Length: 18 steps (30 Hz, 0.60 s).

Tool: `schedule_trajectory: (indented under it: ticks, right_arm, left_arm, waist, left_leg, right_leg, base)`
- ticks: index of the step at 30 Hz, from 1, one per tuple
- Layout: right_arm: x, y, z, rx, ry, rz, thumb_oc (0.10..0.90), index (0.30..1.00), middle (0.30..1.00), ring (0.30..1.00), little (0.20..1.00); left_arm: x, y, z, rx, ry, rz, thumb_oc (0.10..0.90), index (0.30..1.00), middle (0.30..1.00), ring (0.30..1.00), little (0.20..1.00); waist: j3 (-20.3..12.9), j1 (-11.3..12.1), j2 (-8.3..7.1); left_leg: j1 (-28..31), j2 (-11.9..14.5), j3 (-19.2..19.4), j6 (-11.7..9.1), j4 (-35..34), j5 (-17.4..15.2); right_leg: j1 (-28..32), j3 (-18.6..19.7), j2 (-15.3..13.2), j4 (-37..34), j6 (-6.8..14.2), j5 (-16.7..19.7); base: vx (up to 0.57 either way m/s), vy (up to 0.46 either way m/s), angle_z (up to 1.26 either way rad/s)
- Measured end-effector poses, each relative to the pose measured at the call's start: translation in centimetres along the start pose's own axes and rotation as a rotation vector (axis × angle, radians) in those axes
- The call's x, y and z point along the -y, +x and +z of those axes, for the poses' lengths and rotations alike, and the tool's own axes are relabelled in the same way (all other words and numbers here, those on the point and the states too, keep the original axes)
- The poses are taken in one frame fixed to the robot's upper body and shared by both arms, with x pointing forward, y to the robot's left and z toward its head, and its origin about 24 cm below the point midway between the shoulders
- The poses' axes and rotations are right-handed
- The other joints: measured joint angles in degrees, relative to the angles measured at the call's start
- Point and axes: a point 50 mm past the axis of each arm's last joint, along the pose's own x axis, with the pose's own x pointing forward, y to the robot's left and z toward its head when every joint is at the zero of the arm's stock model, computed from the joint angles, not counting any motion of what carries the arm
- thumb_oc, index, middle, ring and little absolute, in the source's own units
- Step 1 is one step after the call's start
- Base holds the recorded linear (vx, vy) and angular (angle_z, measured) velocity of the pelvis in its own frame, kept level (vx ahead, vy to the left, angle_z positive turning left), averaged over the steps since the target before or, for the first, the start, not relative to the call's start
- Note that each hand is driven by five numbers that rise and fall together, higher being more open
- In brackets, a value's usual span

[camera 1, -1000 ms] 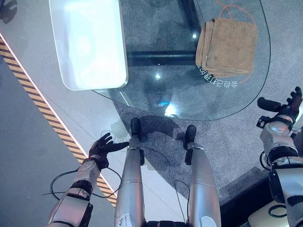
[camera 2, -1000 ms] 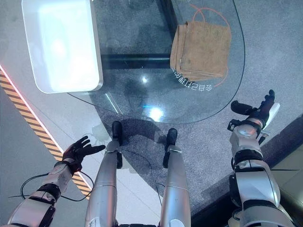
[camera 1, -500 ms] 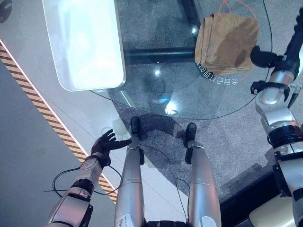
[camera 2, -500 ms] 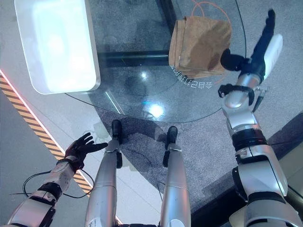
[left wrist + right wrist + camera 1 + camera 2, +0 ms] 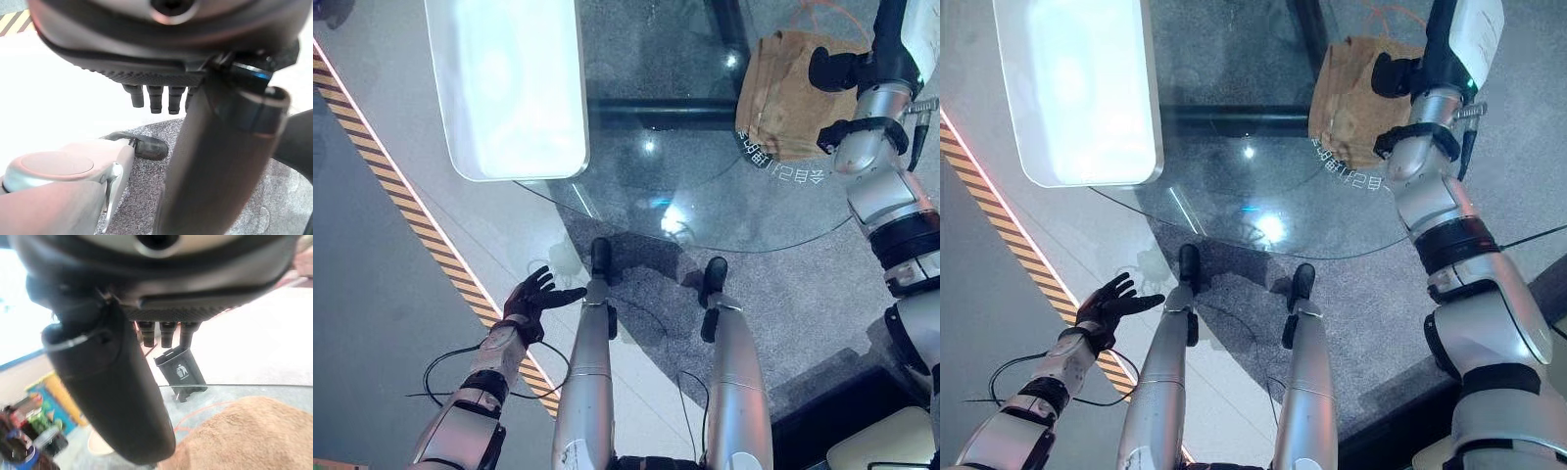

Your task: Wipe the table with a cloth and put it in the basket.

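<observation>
cloth [image 5: 790,93]: folded brown one, lying on the glass table [image 5: 705,186], far right part, just below r hand's fingers
right hand [image 5: 862,64]: up over the cloth, fingers straight n relaxed, thumb sticking out, grasping nothing
left hand [image 5: 533,299]: about level with the table top, fingers spread loose, well away from table
white tray [image 5: 509,83]: on table's left end, far from both hands' fingers
dark bin [image 5: 182,372]: past r fingertips, beyond the table edge
</observation>
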Motion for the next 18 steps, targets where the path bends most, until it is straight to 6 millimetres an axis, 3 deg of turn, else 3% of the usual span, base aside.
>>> schedule_trajectory:
  ticks: [8,18]
  right_arm:
    - [-0.6,0.9,-0.6,-0.049,-0.218,0.169,0.800,0.900,0.900,0.900,0.900]
    - [-1.0,1.1,-1.4,-0.113,-0.316,0.348,0.800,0.900,0.900,0.900,0.900]
  left_arm:
    - [0.0,-0.1,-0.1,-0.004,0.000,-0.007,0.800,0.900,0.900,0.900,0.900]
    - [-0.2,-0.2,-0.4,-0.028,0.003,-0.003,0.800,0.900,0.900,0.900,0.900]
  waist:
    - [0.00,0.15,0.01]
    - [0.01,1.44,0.03]
  left_leg:
    - [0.14,-0.19,-0.32,0.05,-0.04,0.45]
    - [0.19,-0.25,-0.46,0.05,-0.04,0.69]
  right_leg:
    - [0.00,-0.19,-0.20,0.60,0.00,0.00]
    - [0.05,-0.29,-0.27,0.89,-0.01,0.01]
  base:
    - [0.01,-0.014,0.01]
    - [0.01,-0.003,0.00]
